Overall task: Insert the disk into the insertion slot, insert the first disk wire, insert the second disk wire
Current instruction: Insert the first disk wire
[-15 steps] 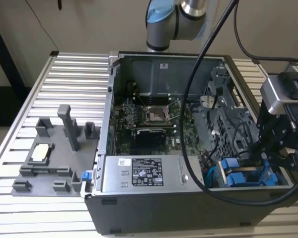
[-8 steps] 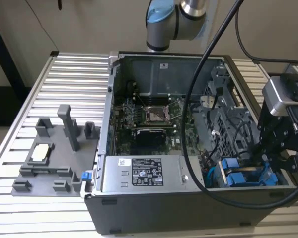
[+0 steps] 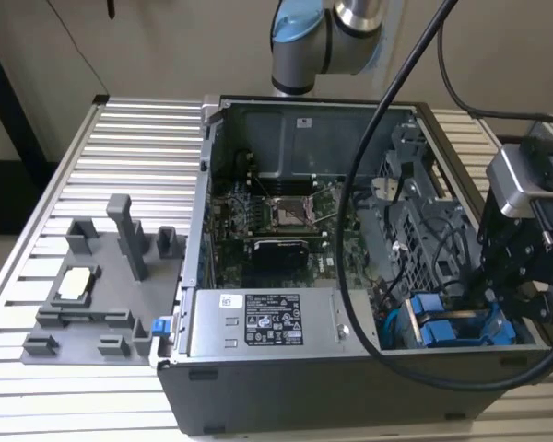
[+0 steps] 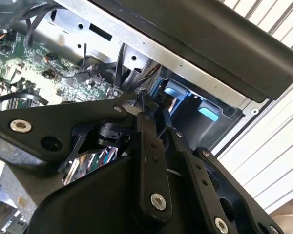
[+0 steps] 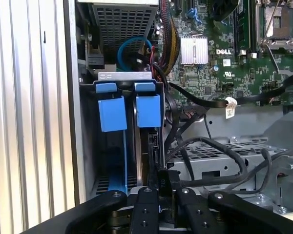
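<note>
The disk (image 5: 144, 146) stands on edge inside the insertion slot (image 5: 122, 76), under the blue tab nearer the motherboard. In the exterior view the slot's blue tabs (image 3: 442, 330) sit at the case's front corner on the exterior view's right. My gripper (image 5: 163, 187) hangs just off the disk's connector end, its black fingers (image 5: 145, 209) shut on a black disk wire plug (image 5: 165, 181). From outside, the gripper (image 3: 487, 290) reaches down over that corner. In the second wrist view the gripper (image 4: 149, 105) points at the blue tabs (image 4: 178, 92).
A second blue-tabbed carrier (image 5: 111, 113) fills the neighbouring bay. Loose black cables (image 5: 210, 146) cross a perforated grey cage (image 5: 224, 153) beside the gripper. The motherboard (image 3: 276, 230) and power supply (image 3: 267, 322) fill the case. A grey fixture tray (image 3: 92, 295) lies on the slatted table (image 3: 138, 138).
</note>
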Tool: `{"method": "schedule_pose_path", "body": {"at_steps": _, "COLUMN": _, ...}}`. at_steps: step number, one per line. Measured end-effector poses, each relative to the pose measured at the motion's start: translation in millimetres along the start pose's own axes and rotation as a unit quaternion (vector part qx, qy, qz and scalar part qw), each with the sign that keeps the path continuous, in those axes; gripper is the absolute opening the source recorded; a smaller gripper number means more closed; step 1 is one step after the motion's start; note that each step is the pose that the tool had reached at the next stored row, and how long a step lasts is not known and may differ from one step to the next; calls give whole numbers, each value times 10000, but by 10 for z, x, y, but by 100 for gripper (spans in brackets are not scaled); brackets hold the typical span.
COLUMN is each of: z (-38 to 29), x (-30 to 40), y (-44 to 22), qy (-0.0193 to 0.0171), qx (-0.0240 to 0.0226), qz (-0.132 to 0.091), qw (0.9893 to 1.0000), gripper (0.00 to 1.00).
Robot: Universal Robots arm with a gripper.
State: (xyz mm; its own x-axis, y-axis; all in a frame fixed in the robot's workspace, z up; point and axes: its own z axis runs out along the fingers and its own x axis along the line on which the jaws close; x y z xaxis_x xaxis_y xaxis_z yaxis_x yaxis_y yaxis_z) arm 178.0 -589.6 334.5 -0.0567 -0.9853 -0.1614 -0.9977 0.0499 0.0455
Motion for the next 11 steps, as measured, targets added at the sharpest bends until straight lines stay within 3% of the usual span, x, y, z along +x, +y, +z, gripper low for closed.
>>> {"method": "schedule_pose_path", "body": {"at_steps": 11, "z": 54, "x": 22, "y": -4, "qy": 1, "qx": -28, "qz": 55, "qw": 10000, "gripper": 20}}
